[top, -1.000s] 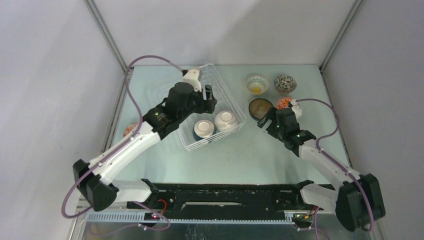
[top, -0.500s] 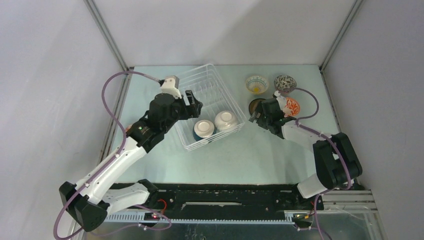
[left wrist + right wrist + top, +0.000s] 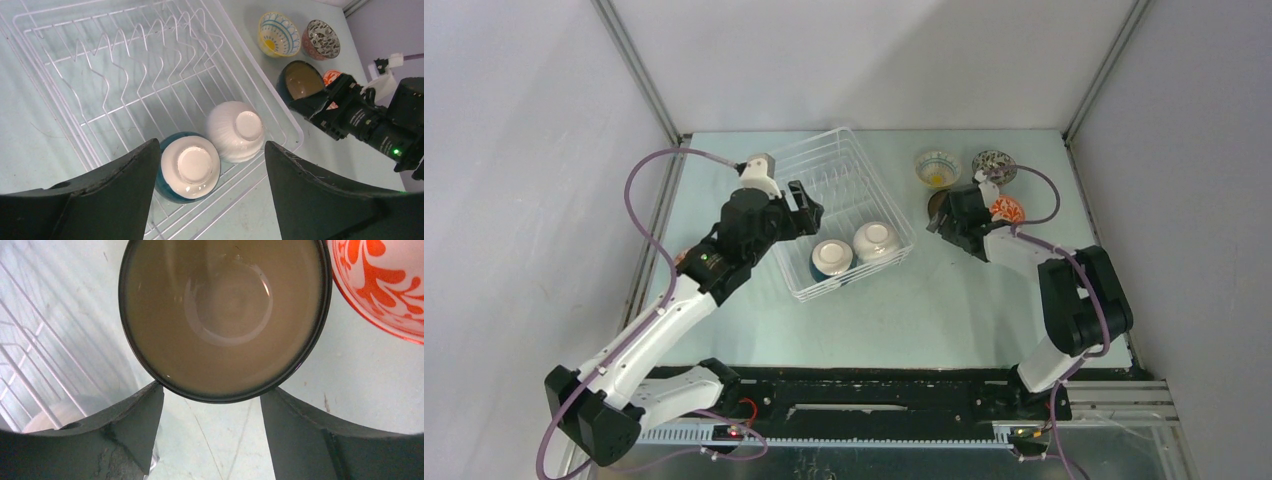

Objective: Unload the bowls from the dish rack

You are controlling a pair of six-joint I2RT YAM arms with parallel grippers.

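1. The table (image 3: 984,300) is pale green, and everything stands on it.
2. The dish rack (image 3: 839,165) is a white wire basket. It sits on the far left part of the table, turned at an angle. Most of its tines are bare.
3. The left claw (image 3: 212,144) hangs above the rack, behind and to the left of the two bowls inside it. Its fingers are spread wide and hold nothing.
4. The right claw (image 3: 212,390) is low over the table, to the right of the rack. Its fingers are also wide apart, with nothing clamped between them. The tips are just at the near rim of the dark bowl (image 3: 225,315); it is not possible to tell whether they touch it.
5. Two bowls lie upside down in the near right corner of the rack, just beside each other: the teal bowl (image 3: 190,167) and the white bowl (image 3: 240,130).
6. Four bowls stand upright on the table, right of the rack. The dark bowl, brown inside, is nearest the rack. The red-patterned bowl (image 3: 385,285) is just beside it. The yellow bowl (image 3: 937,167) and the speckled bowl (image 3: 994,165) stand behind these two.
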